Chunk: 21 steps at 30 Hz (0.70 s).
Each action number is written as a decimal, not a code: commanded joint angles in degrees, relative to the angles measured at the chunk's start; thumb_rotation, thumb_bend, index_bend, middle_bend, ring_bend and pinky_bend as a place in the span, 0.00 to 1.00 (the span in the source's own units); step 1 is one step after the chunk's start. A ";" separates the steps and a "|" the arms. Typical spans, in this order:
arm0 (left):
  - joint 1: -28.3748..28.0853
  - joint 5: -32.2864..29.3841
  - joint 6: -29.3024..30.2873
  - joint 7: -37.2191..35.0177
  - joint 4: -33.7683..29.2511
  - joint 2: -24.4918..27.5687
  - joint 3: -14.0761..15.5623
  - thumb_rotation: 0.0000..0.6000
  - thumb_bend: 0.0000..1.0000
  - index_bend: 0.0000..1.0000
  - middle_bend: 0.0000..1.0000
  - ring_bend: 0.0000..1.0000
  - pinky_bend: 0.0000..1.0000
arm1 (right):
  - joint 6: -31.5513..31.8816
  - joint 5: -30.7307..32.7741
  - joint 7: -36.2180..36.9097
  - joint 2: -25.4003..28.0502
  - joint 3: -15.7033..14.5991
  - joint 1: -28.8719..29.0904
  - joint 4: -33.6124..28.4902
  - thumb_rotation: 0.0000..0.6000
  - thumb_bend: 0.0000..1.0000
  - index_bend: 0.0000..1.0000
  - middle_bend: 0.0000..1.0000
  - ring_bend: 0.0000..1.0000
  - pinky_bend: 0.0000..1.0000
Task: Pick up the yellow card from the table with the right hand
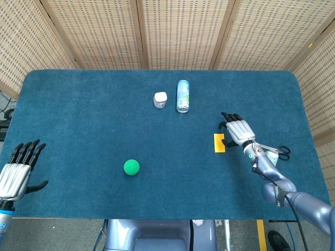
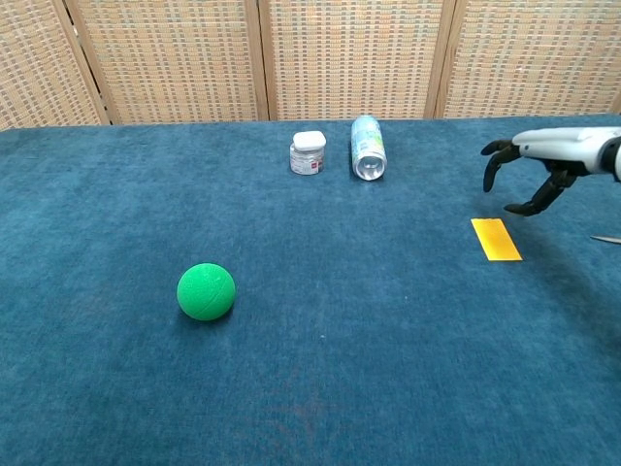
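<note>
Only the head view shows the left hand (image 1: 13,175).

On my feed I count one yellow card (image 1: 219,143), one green ball (image 1: 131,167), one can (image 1: 182,95) lying on its side, one small white-capped jar (image 1: 160,99), one pair of scissors (image 1: 276,151), and two hands.

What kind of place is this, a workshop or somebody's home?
Probably a robot test area, not a home. A table covered in blue felt holds a few unrelated practice items: a green ball, a yellow card, a can. Woven screens fence it off.
</note>
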 commanded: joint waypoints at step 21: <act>-0.06 -0.26 -0.08 -0.44 -0.29 0.10 0.01 1.00 0.01 0.02 0.00 0.00 0.00 | -3.13 6.68 -8.15 -6.84 -2.36 3.23 8.98 1.00 0.45 0.31 0.00 0.00 0.00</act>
